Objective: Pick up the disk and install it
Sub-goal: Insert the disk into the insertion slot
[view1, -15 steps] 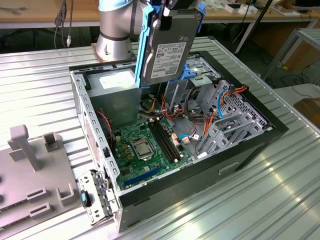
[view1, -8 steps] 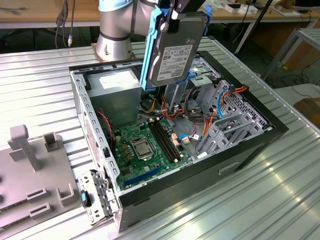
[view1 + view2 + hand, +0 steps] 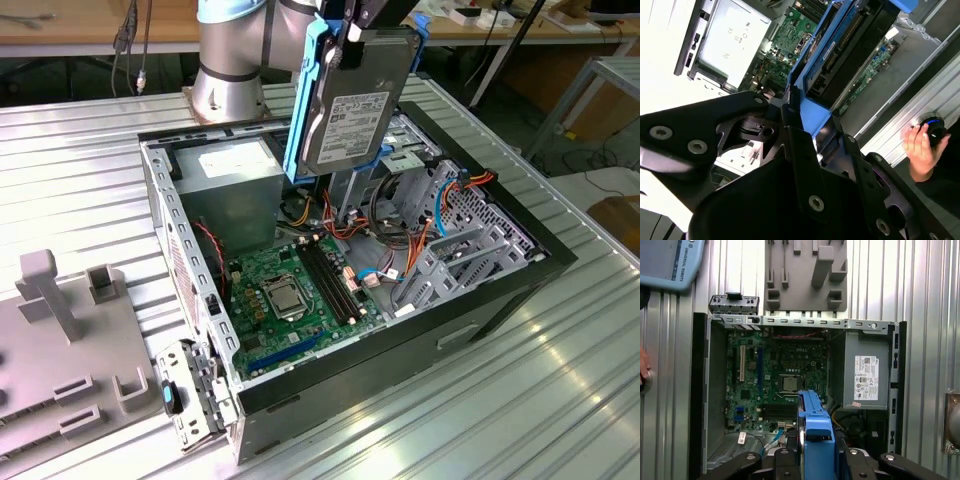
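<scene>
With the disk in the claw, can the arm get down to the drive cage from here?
Probably yes. The claw holds the disk upright above the open case, and nothing covers the grey drive cage. Loose cables beside the cage could snag.

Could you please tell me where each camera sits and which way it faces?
Exterior view: off the arm, looking down into the open case; arm and tool holding the disk show.
First wrist view: on the wrist, facing down at the motherboard; tool shows.
Second wrist view: on the wrist, facing along the disk; tool and a person's hand show.
All three share disk and tool.
</scene>
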`<state>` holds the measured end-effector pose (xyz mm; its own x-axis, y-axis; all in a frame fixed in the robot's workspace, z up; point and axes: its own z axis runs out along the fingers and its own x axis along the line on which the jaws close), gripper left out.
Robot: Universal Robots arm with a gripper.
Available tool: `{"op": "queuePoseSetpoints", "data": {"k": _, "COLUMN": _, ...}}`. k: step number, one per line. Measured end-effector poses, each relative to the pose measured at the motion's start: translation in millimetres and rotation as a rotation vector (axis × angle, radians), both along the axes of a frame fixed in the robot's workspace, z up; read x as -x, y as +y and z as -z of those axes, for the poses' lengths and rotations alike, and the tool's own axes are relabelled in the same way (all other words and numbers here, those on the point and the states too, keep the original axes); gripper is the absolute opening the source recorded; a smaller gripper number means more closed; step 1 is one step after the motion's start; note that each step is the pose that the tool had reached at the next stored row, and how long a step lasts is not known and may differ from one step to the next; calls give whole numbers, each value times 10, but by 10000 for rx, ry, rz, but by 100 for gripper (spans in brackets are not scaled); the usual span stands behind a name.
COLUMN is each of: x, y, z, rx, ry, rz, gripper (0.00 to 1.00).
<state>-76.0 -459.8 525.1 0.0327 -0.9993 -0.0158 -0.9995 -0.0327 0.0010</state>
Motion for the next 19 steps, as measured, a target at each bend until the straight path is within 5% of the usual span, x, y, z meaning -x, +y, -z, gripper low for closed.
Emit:
{"op": "queuePoseSetpoints", "data": {"k": 8, "x": -3, "y": 0, "z": 0, "rx": 0, "ry": 0, "rz": 2, "gripper": 37}}
{"op": "queuePoseSetpoints", "data": {"k": 13, "x": -185, "y": -4, "z": 1, "rx": 0, "ry": 0, "rz": 3, "gripper": 37}}
{"op": "queuePoseSetpoints", "data": {"k": 19, "x": -284, "y": -102, "z": 1, "rx": 1, "ry": 0, "rz": 8, "gripper": 37}}
